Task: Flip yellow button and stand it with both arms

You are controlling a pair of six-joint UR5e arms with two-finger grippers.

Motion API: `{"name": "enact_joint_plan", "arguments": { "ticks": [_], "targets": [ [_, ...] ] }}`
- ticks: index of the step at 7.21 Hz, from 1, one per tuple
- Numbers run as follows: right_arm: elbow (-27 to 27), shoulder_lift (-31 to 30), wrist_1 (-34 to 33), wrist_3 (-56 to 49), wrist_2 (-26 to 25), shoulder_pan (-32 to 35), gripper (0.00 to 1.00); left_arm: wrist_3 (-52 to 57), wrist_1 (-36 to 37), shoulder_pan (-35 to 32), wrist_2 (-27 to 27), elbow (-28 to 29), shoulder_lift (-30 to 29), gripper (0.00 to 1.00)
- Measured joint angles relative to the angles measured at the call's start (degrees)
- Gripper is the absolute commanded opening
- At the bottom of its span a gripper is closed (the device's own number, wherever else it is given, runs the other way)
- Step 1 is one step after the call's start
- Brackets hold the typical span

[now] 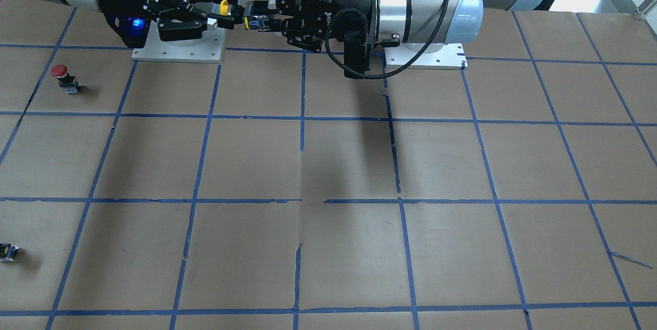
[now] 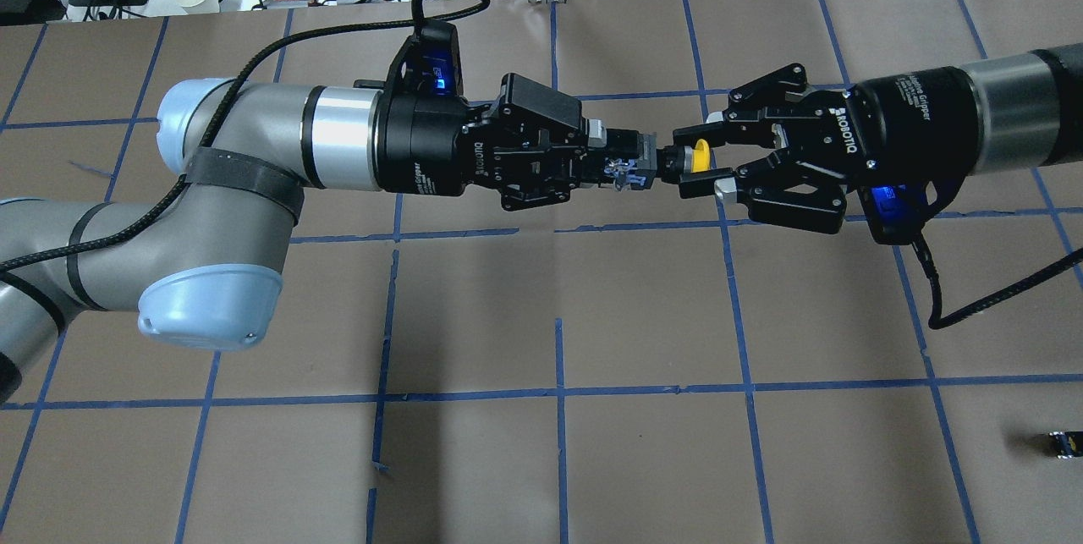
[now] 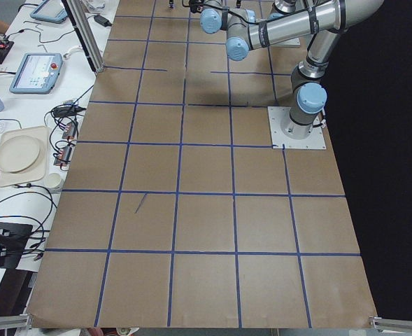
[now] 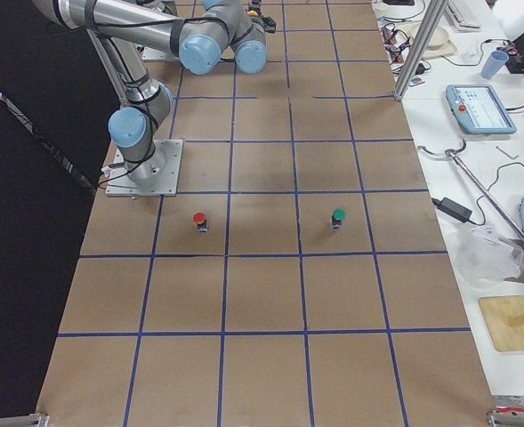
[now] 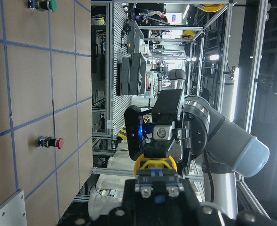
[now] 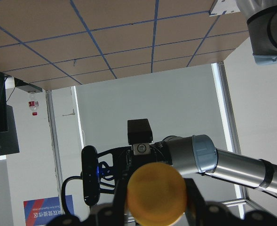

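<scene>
Overhead: left end effector (image 2: 630, 170) (clutching button (image 2: 700, 157))

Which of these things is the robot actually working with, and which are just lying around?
In the job: yellow button, held between left gripper and right gripper.
Just lying about: red button, green button.

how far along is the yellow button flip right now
Done: the yellow button is off the table, held in the air by the left gripper at its body. In hand: the right gripper brackets its cap; grip unclear. To do: hand over, flip, stand it on the table.
</scene>
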Motion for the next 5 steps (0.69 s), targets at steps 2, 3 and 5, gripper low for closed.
{"name": "enact_joint_plan", "arguments": {
  "ticks": [2,3,5],
  "targets": [
    [-0.15,-0.02,0.03,0.08,0.00,-0.07,0.05,-1.87,2.25,0.01,0.34,0.05,-0.23,0.99],
    [-0.29,0.01,0.02,0.14,-0.02,-0.08,0.05,-3.39,3.48,0.00,0.40,0.12,-0.35,0.99],
    [-0.62,0.28,-1.88,0.28,-2.10,-0.34,0.05,-5.86,4.27,1.12,1.34,0.58,-0.40,0.99]
  ]
}}
